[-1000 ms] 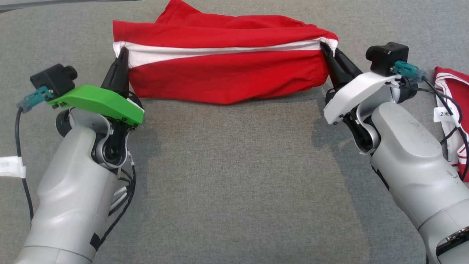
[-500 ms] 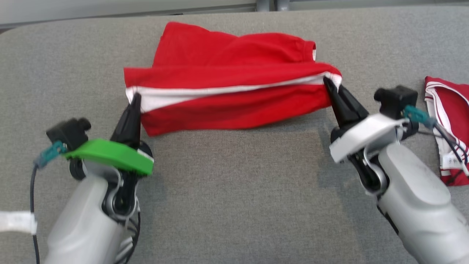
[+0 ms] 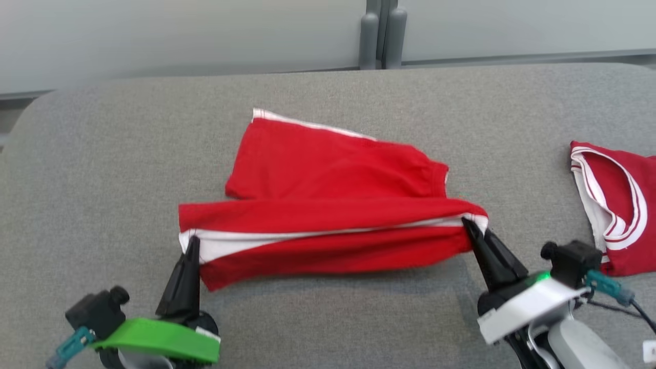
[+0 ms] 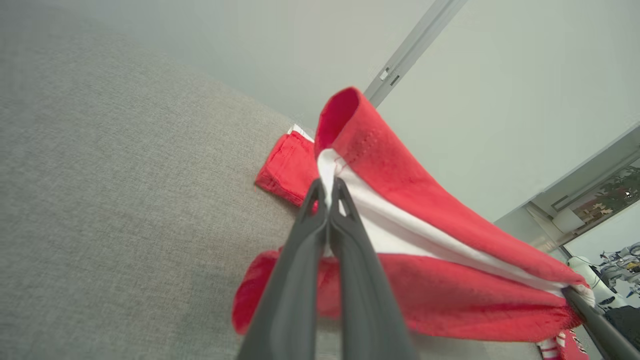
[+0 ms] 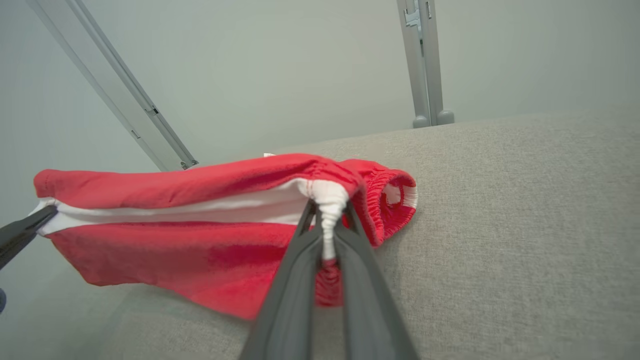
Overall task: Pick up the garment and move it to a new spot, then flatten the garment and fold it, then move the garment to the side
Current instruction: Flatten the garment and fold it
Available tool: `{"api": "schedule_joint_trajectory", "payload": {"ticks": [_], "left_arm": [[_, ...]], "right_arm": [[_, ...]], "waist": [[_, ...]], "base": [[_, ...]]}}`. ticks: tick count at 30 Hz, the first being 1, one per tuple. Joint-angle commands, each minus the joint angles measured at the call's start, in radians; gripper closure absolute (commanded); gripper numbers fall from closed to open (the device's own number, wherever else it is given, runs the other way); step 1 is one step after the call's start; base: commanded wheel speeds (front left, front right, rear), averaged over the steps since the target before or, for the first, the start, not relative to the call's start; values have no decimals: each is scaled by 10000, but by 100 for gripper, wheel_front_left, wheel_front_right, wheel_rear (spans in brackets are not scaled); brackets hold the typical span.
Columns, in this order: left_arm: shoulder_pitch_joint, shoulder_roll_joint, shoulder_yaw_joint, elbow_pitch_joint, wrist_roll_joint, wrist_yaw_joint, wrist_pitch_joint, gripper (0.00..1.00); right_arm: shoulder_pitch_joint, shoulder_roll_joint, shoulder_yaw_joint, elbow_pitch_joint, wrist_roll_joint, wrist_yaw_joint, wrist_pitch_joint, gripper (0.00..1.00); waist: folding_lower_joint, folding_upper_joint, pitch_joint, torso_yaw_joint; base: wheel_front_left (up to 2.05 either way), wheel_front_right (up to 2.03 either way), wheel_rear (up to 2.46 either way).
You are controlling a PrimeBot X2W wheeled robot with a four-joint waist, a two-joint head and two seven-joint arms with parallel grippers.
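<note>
Both pairs of jaws are pressed together on cloth: the left gripper [image 3: 192,245] pinches the white band at the left end of the red garment [image 3: 333,169], and the right gripper [image 3: 467,225] pinches the bunched white band at its right end. Counted out, that is two grippers, each with two long dark tapering fingers [image 4: 300,280], and two garments; the second garment [image 3: 617,205], red with white stripes, lies well apart at the right edge of the one grey surface [image 3: 102,179].

Both grippers sit low in the head view, fingers pointing away from the robot; the left stands almost straight under a green cover [image 3: 154,341], the right leans leftward under a white cover [image 3: 528,307]. The pinched edge is stretched nearly straight between them and lifted off the surface; a red layer hangs below it over a shadow, while the far part of the garment lies flat on the surface.

The garment is thin, soft cloth with a gathered elastic opening at its right end; the surface is coarse woven fabric with a rounded corner; behind it are a smooth pale wall [image 3: 179,36] and two grey posts [image 3: 380,36].
</note>
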Motion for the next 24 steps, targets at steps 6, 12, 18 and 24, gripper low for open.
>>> {"api": "schedule_joint_trajectory", "payload": {"ticks": [6,12,18,24], "left_arm": [[1262,230,62,-1376,309,485,-50,100],[1889,418,117,-2240,352,812,31,100],[1461,375,-9,-2018,263,773,300,100],[691,375,-85,-769,225,469,526,100]], "right_arm": [[1492,-117,-395,-1255,-134,-13,549,100],[2407,-41,-839,-2215,-314,-13,1127,100],[2434,246,-902,-2405,-282,-12,1556,100],[2012,388,-854,-1621,-40,-12,1682,100]], "waist": [[1,107,-365,-338],[1,107,-422,-562],[1,107,-470,-699],[1,107,-629,-722]], "base": [[0,0,0],[0,0,0],[0,0,0],[0,0,0]]}}
